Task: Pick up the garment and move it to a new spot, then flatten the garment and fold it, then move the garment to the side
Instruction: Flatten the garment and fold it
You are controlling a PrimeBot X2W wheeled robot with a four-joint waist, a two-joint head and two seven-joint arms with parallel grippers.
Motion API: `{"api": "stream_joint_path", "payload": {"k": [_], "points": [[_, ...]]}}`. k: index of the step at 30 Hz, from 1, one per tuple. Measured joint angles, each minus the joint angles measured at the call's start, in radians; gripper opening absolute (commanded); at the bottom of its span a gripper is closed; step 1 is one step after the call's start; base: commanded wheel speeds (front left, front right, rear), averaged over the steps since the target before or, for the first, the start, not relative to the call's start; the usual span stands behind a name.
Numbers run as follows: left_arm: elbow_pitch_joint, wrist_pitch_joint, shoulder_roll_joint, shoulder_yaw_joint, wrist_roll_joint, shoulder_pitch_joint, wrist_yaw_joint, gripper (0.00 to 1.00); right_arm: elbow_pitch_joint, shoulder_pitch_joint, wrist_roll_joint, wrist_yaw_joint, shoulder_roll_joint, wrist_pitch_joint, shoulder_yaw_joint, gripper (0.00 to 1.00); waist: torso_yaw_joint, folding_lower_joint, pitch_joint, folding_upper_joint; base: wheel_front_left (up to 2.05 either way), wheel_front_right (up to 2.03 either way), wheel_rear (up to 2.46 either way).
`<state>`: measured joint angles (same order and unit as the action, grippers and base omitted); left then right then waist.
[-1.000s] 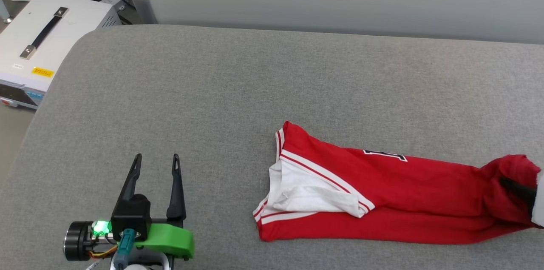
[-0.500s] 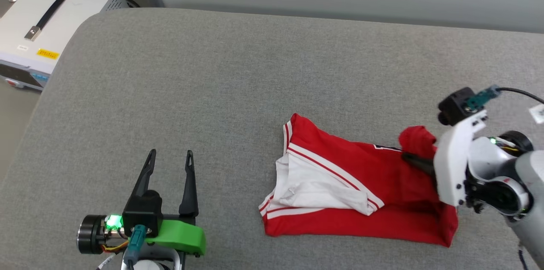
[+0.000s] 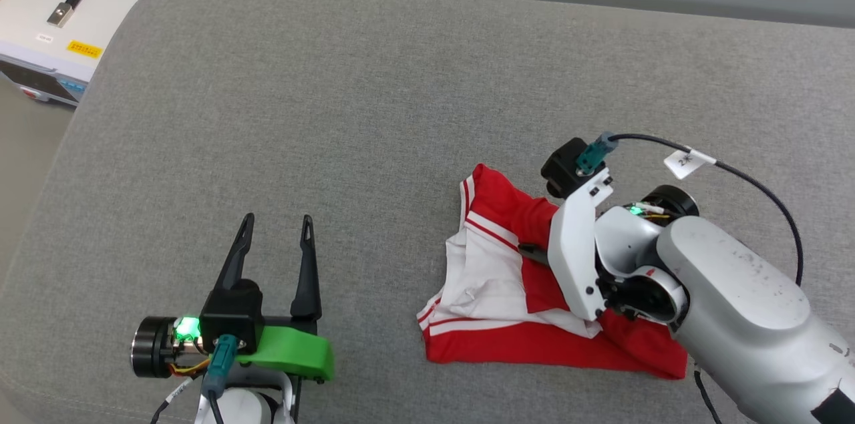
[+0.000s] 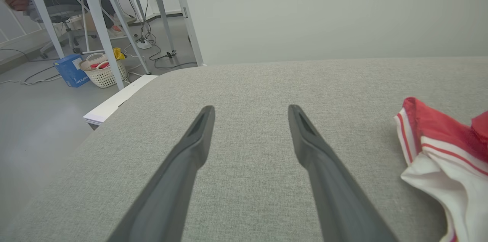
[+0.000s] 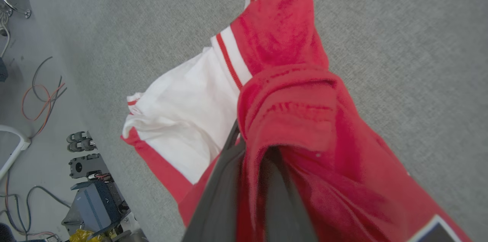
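- The garment (image 3: 534, 347) is seen lying on the grey fabric surface (image 3: 334, 110), gathered into a short, bunched heap; its white sleeve (image 3: 487, 277) and striped trim (image 3: 491, 229) are turned towards its left end.
- The right gripper (image 3: 531, 254) is set over the right half of the garment; its fingers are closed on a raised fold of the red cloth, which is draped over and between them in the right wrist view.
- The left gripper (image 3: 278, 218) is held well to the left of the garment and apart from it; its fingers are spread wide; nothing is held, and bare grey fabric is seen between them.
- A white box (image 3: 80, 3) with a black handle is seen far to the upper left of the garment, beyond the rounded corner of the surface.
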<state>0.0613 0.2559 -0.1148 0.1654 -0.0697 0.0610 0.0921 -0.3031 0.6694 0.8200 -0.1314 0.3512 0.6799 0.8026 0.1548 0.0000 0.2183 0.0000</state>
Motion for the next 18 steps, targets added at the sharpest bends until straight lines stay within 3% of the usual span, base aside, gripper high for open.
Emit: {"api": "stream_joint_path", "payload": {"k": [6, 7, 8, 12, 18], "points": [[0.006, 0.0, 0.016, -0.001, 0.009, 0.015, -0.009, 1.0, -0.13, 0.006, -0.015, 0.0, -0.033, -0.092, 0.066, 0.0, 0.008, 0.0, 0.019, 0.0, 0.0, 0.0, 0.0], [0.007, 0.0, 0.017, -0.002, 0.009, 0.015, -0.009, 1.0, -0.141, 0.007, -0.013, 0.0, -0.034, -0.11, 0.072, 0.17, 0.007, 0.0, 0.02, 0.0, 0.0, 0.0, 0.0], [0.008, 0.0, 0.017, -0.004, 0.01, 0.016, -0.009, 1.0, -0.146, 0.007, -0.01, 0.0, -0.034, -0.132, 0.076, 1.0, 0.006, 0.0, 0.019, 0.0, 0.0, 0.0, 0.0], [0.015, 0.0, 0.019, -0.011, 0.019, 0.016, -0.01, 1.0, -0.128, 0.008, 0.0, 0.0, -0.021, -0.237, 0.085, 1.0, -0.002, 0.0, 0.006, 0.0, 0.0, 0.0, 0.0], [0.017, 0.0, 0.019, -0.022, 0.019, 0.012, -0.019, 1.0, -0.011, 0.008, -0.031, 0.0, 0.081, -0.453, 0.046, 1.0, -0.026, 0.0, -0.028, 0.0, 0.0, 0.0, 0.0]]}}
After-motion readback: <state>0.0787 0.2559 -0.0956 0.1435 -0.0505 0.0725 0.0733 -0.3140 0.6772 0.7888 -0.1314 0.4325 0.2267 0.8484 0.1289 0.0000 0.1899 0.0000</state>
